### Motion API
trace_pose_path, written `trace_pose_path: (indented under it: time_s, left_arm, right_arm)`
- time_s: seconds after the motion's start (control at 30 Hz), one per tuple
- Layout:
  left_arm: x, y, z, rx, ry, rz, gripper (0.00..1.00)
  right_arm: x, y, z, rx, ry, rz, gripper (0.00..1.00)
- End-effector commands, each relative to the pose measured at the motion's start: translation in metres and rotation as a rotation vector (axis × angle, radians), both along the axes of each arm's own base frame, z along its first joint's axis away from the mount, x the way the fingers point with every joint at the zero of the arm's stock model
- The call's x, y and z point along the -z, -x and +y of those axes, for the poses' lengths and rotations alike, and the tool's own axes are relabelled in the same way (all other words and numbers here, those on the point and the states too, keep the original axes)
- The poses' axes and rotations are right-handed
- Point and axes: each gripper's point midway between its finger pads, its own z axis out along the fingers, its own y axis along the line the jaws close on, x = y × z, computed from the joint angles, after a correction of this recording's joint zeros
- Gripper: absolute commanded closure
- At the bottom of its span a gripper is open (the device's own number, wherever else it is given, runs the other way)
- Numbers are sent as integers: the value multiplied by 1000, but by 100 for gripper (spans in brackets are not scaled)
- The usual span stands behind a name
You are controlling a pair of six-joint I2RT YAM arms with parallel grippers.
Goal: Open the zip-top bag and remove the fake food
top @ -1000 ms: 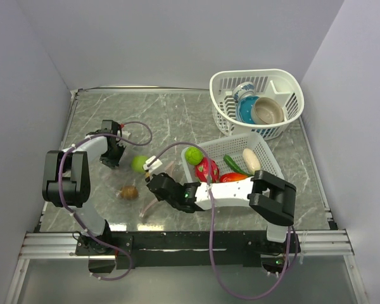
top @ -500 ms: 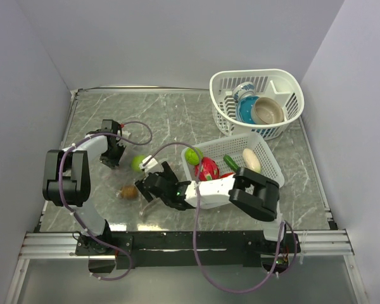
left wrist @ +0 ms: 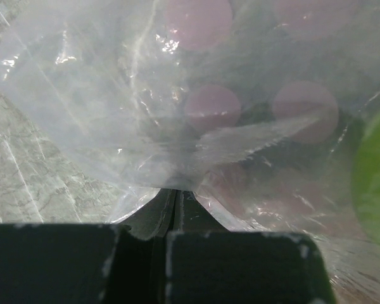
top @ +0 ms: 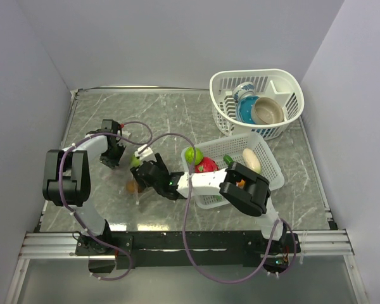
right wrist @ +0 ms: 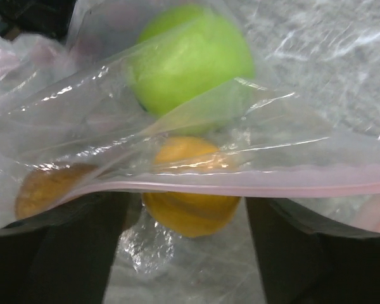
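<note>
The clear zip-top bag (top: 141,152) lies on the table left of centre. My left gripper (top: 116,154) is shut on a fold of its plastic (left wrist: 177,139) at the jaw tips (left wrist: 175,195). My right gripper (top: 142,172) is open at the bag's mouth. In the right wrist view the pink zip strip (right wrist: 259,183) runs across the open fingers (right wrist: 69,253). An orange fruit (right wrist: 189,201) sits between them, apart from both. A green ball (right wrist: 191,56) and a brown piece (right wrist: 41,190) lie inside the bag. The brown piece (top: 133,187) also shows from above.
A white rectangular basket (top: 270,166) right of the bag holds a green ball (top: 192,154), a red piece (top: 206,166), a green vegetable (top: 230,159) and a cream oblong (top: 251,159). A round white basket (top: 285,79) at the back right holds a cup and bowl.
My right gripper has moved left and farther from the base, from beside the basket to the bag's mouth over the brown piece. The left gripper has stayed put.
</note>
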Motion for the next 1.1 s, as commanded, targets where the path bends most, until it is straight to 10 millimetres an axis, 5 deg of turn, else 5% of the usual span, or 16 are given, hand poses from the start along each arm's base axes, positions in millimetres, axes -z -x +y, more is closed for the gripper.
trace_pose_path:
  time_s: [0.0,0.17,0.3,0.43,0.5,0.57,0.6,0.67,0.7,0.73,0.8,0.87,1.0,1.07]
  left_arm:
    - [7,15,-8,9,48,70,99]
    - [6,16,-10,9,55,65,99]
    - [4,17,-9,11,48,58,99]
    - [6,21,-4,14,26,56,99]
    - [7,22,-1,13,15,59,99]
    - [9,23,0,12,13,65,99]
    - [10,22,0,12,11,65,99]
    - [9,20,-1,11,13,65,99]
    - [7,18,-2,12,23,59,99]
    - [6,17,-2,11,24,56,99]
    - [4,15,-4,9,34,55,99]
    - [3,15,-4,6,37,53,99]
    - [0,13,-7,4,50,51,99]
    - [-1,13,-7,5,53,52,99]
  right_arm:
    - [7,11,-7,6,-34,57,23]
    - [16,17,-22,19,-7,83,25]
    - [9,19,-27,23,-25,73,42]
    - [-39,21,-32,25,-118,20,64]
    - [-52,28,-43,26,-122,-3,65]
    - [-88,34,-55,39,-181,-31,65]
    - [-86,37,-69,50,-164,-25,64]
    - [-117,43,-88,76,-229,-40,65]
    - [-111,45,-107,108,-198,-37,64]
    - [-129,47,-120,128,-237,-53,65]
    - [-127,48,-148,190,-224,-53,64]
    - [-141,36,-188,359,-264,-93,70]
    - [-103,15,-272,678,-198,-10,87]
    - [-88,9,-289,745,-178,43,75]
